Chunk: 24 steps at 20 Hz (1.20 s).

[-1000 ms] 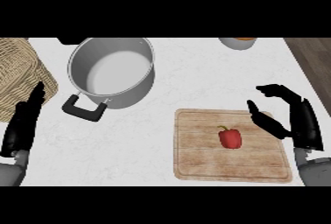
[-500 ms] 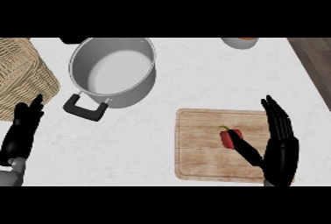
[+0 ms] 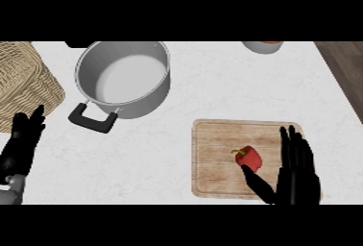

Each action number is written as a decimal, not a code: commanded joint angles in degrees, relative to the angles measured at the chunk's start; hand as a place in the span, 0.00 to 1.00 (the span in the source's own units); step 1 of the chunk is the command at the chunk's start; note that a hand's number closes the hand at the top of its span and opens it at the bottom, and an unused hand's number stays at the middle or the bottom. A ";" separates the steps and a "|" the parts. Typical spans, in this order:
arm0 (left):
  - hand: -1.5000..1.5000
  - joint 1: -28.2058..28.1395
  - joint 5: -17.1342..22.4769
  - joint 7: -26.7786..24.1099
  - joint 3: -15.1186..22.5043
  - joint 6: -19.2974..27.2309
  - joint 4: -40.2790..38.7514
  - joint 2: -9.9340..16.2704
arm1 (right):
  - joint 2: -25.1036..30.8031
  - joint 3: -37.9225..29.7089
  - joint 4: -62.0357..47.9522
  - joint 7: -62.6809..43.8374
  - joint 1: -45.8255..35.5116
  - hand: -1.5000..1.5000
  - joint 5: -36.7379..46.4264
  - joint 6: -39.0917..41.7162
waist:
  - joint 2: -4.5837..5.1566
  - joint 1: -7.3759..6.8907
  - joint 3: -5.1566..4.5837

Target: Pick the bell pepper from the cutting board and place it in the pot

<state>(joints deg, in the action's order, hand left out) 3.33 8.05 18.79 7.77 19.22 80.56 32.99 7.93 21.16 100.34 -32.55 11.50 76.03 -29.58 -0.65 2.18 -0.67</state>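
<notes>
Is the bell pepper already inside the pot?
No, the bell pepper lies on the cutting board, apart from the pot.

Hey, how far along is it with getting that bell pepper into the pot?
Nothing is finished: the bell pepper lies on the cutting board. In hand: the open right hand sits beside it, thumb at its base, not gripping. Left: grasp, lift, carry to the empty pot.

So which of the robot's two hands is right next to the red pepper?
The right hand, open over the cutting board, its thumb by the bell pepper. The left hand rests open at the left edge, far off.
</notes>
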 commanded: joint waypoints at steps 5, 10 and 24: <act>0.50 2.52 0.25 0.58 -0.21 -1.76 -0.61 0.18 | -7.77 10.73 8.17 -22.68 -0.33 0.00 10.31 31.24 | 0.64 -1.74 0.32; 0.50 2.46 -1.29 4.00 1.46 -0.87 2.39 -1.53 | -7.88 18.58 12.35 -40.00 -8.43 0.00 8.82 44.72 | 0.58 -2.58 0.61; 0.50 1.54 -1.63 -0.17 -4.23 -4.97 -0.57 -1.25 | -7.91 5.69 1.45 -35.59 -14.10 0.00 1.83 41.01 | 0.70 -2.46 0.66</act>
<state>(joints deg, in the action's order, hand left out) 5.46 5.72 20.05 6.00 16.05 80.51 30.76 0.55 30.51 105.29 -63.41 -0.74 79.21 10.59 0.02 -0.22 -0.02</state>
